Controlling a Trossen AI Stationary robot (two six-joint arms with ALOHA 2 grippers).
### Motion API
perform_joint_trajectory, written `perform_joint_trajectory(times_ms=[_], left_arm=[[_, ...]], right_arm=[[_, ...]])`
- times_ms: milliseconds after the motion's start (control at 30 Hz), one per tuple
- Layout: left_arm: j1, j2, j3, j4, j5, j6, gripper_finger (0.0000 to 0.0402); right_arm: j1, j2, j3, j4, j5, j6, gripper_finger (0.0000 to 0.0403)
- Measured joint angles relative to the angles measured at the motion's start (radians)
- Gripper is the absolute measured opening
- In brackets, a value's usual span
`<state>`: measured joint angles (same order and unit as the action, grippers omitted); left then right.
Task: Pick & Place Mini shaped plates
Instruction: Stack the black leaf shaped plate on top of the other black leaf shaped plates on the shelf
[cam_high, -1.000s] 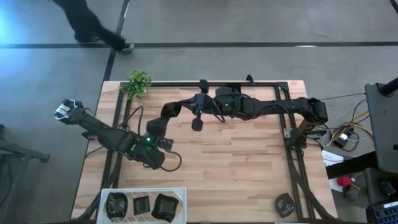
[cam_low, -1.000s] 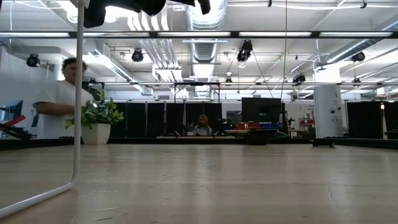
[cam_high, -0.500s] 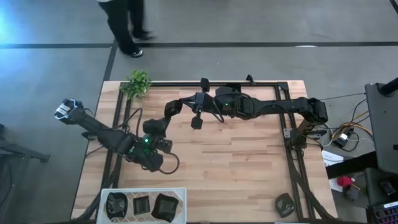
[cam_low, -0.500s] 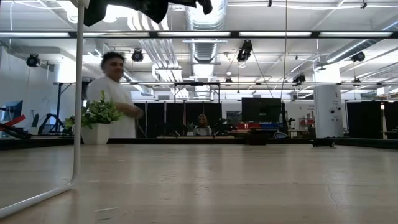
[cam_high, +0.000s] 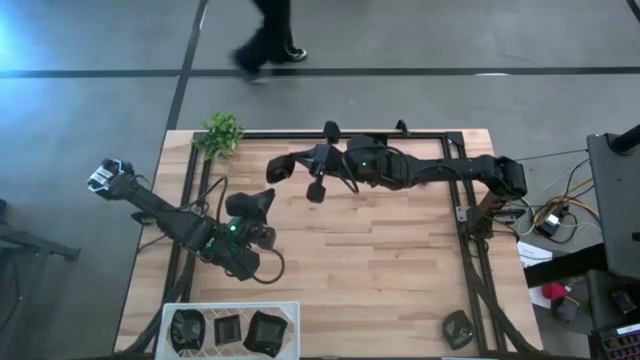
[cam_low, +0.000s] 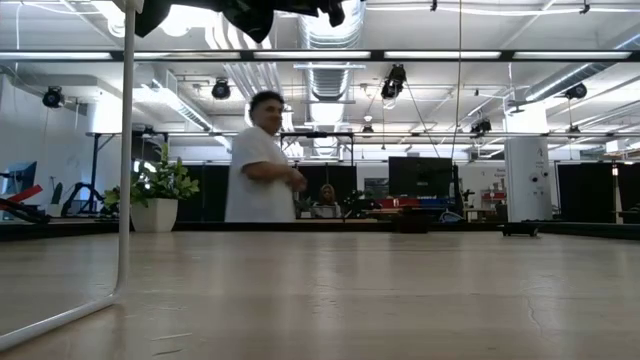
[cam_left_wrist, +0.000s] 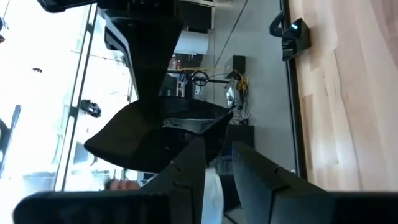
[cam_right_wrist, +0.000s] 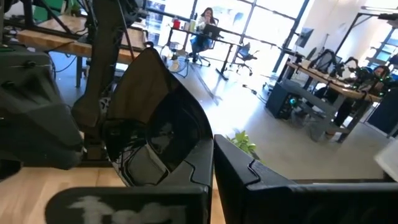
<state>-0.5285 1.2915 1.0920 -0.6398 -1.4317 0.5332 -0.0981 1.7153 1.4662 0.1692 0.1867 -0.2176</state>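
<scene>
The work surface is a pale wooden table (cam_high: 380, 250) in an open hall. A person (cam_low: 262, 160) walks past on the floor beyond its far edge.

**Task item.** The plate in hand (cam_right_wrist: 155, 112) is a glossy black mini dish. It is held off the table over the far left part, near the small green plant (cam_high: 222, 132). The right gripper (cam_right_wrist: 210, 155) is clenched on its rim. From above, the dish (cam_high: 281, 169) projects from that gripper toward the left side.

**Left gripper.** The left gripper (cam_left_wrist: 217, 168) sits just beside the dish, nearer the front edge. Its fingers stand apart and nothing shows between them.

**Other plates.** Three more black plates (cam_high: 228, 328) lie side by side in a white tray (cam_high: 230, 306) at the front left corner. A dark object (cam_high: 458, 328) at the front right edge may be another plate; you cannot confirm this.

**Step in hand.** Judge this as the carry phase: one plate is aloft, not yet set down.

**Next move.** Expect the right arm to travel to its drop point, lower the dish level to the surface, then release. Keep the left arm clear of that path. A rim grip on a glossy dish may slip.

**Markings.** No brand, label or writing is legible.
</scene>
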Motion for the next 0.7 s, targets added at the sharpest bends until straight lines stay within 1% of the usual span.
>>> perform_joint_trajectory(times_ms=[233,367,433,600,700], left_arm=[[-0.004,-0.003,0.000,-0.007,-0.002,-0.140,0.0082],[-0.005,-0.011,0.000,-0.044,-0.002,-0.260,0.0082],[-0.005,-0.019,0.000,-0.073,-0.002,-0.353,0.0082],[0.001,-0.054,0.000,-0.167,-0.002,-0.682,0.0082],[0.005,-0.073,0.000,-0.210,-0.010,-0.843,0.0082]], right_arm=[[-0.013,0.000,0.000,0.000,0.000,-0.001,0.0008],[-0.023,0.000,0.000,0.000,0.000,-0.003,0.0008],[-0.030,0.000,0.000,0.000,0.000,-0.003,0.0008],[-0.040,0.000,0.000,0.001,0.000,-0.003,0.0008],[-0.042,0.000,0.000,0.001,0.000,-0.002,0.0008]])
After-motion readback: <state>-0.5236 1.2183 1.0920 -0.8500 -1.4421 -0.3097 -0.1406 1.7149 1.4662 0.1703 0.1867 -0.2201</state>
